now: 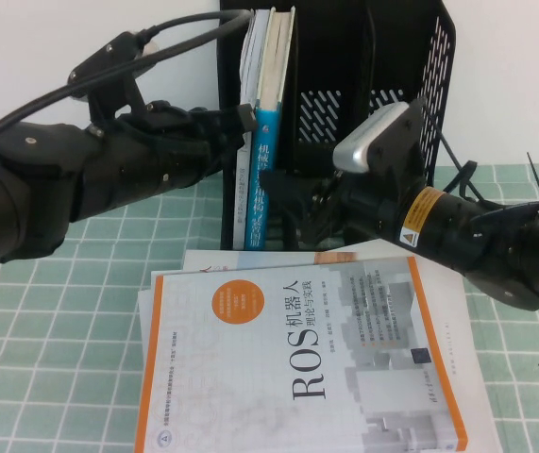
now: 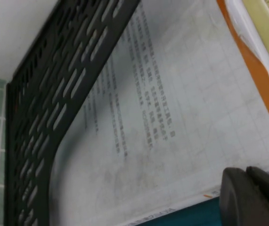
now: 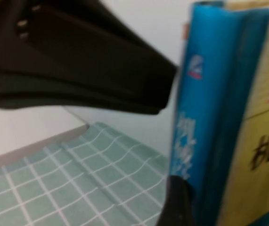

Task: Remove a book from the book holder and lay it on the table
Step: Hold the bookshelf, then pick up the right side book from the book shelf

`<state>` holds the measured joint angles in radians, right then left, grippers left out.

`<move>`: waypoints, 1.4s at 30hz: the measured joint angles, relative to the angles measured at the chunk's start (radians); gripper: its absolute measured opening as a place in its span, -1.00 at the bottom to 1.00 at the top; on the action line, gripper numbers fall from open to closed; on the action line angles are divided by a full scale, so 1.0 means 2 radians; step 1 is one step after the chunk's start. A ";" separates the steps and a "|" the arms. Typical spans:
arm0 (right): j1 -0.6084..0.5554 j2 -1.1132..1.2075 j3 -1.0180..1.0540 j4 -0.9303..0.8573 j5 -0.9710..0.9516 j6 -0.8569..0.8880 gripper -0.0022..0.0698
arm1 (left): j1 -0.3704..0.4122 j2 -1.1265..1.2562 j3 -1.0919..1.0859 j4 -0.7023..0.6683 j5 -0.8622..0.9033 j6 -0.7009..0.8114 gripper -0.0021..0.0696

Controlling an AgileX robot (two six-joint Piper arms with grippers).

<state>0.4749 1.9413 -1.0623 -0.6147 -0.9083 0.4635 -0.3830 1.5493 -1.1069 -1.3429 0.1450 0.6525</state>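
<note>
The thick book with the pale yellow-green cover and teal-blue spine (image 1: 267, 175) stood upright in the left-hand slot of the tall black perforated plastic book holder (image 1: 396, 85), long axis vertical, spine facing out toward the robot. Pressed against its left side stood a thin white book with an orange edge (image 1: 251, 66). In the right wrist view the teal spine (image 3: 205, 117) stood close up in the right half of the frame, one dark fingertip (image 3: 176, 202) just beside or touching its edge; the other finger was not visible, so how wide the right gripper (image 1: 293, 193) stood could not be told, nor whether it had hold of anything. It sat at about mid-height, immediately right of the spine at the slot mouth. The left gripper (image 1: 241, 118) reached in from the left at mid-height of the books, a finger (image 2: 252, 197) near the thin book's edge and the teal strip (its spread likewise could not be told). Both grippers flanked the spine, the book lying between them; the right looked the nearer to the cover side. Judgement: extraction would need a pull straight toward the robot. A white-and-orange "ROS" book (image 1: 316, 368) already lay flat on the pale green grid-check cloth table (image 1: 52, 311), covering the ground in front of the holder.
</note>
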 joint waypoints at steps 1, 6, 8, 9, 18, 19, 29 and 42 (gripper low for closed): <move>0.000 0.000 0.000 0.008 0.000 -0.005 0.45 | 0.000 0.000 0.000 -0.002 0.000 0.001 -0.95; 0.004 0.001 0.000 0.023 -0.008 -0.012 0.45 | 0.000 0.000 0.000 -0.006 0.022 0.011 -0.95; 0.010 0.002 0.000 0.027 -0.015 -0.013 0.45 | 0.000 0.000 0.000 -0.006 0.040 0.022 -0.95; 0.015 0.004 -0.001 0.028 -0.019 -0.014 0.45 | 0.000 0.000 0.000 -0.006 0.051 0.030 -0.95; 0.069 0.006 -0.001 0.140 -0.018 -0.146 0.45 | -0.001 0.000 0.000 -0.009 0.063 0.067 -0.95; 0.069 0.006 -0.001 0.152 -0.018 -0.160 0.45 | -0.001 0.000 0.000 -0.010 0.052 0.068 -0.95; 0.069 0.007 -0.001 0.191 -0.002 -0.206 0.45 | -0.001 0.000 0.000 -0.011 0.084 0.079 -0.95; 0.069 0.007 -0.001 0.151 0.021 -0.178 0.45 | 0.008 -0.079 -0.001 0.177 0.108 -0.031 -0.95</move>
<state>0.6136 1.9559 -1.0647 -0.3119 -0.8666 0.1068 -0.3671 1.3920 -1.1091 -0.9882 0.3619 0.5907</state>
